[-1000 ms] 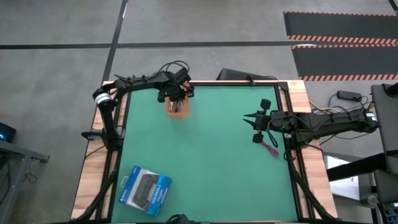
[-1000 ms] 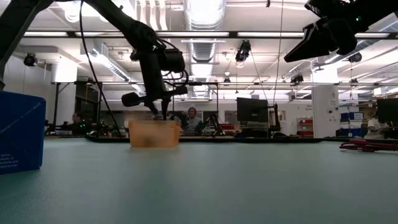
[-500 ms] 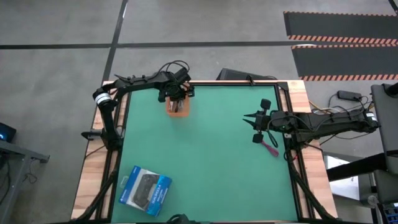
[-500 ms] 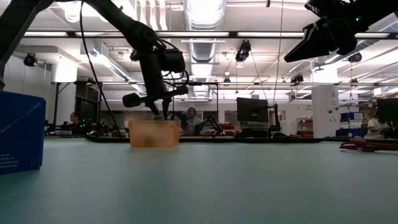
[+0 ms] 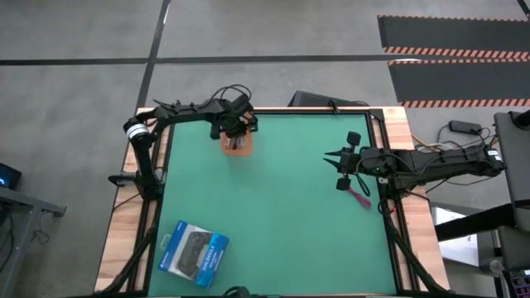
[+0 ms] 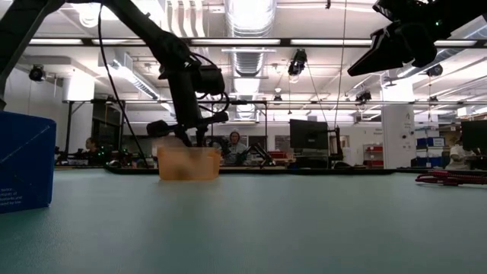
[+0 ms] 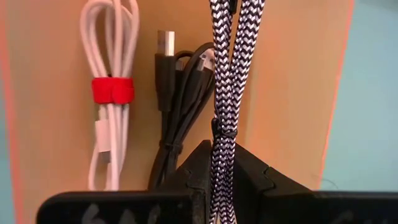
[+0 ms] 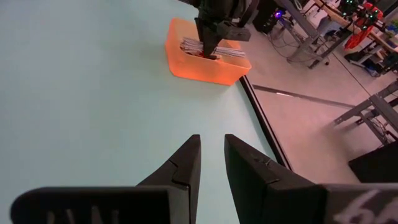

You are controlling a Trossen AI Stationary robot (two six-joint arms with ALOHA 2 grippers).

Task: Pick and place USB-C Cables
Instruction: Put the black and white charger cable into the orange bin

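My left gripper (image 5: 234,126) hangs over an orange bin (image 5: 238,146) at the table's far left and is shut on the silver-grey braided cable (image 7: 225,74). A white cable (image 7: 112,93) bound with a red tie and a black cable (image 7: 183,106) lie side by side on the bin's floor (image 7: 292,93). The magenta-pink cable (image 5: 360,197) lies flat on the table near the right edge. My right gripper (image 5: 330,157) waits in the air beside it, its fingers a narrow gap apart (image 8: 211,146). My left gripper pinches the braided cable bundle between its two fingers, just below the thin black tie (image 7: 222,134) around it. The fingers come from above, pointing down into the bin, and cross the cable. The bundle runs on past the fingertips over the bin's floor; whether it rests there I cannot tell.
A blue-and-black box (image 5: 194,253) lies near the table's near-left corner and shows at the left of the low view (image 6: 23,161). The green mat (image 5: 281,215) between bin, box and right arm is bare. A black frame rail (image 8: 264,130) runs along the mat's edge.
My left wrist has turned and dipped slightly over the orange bin.
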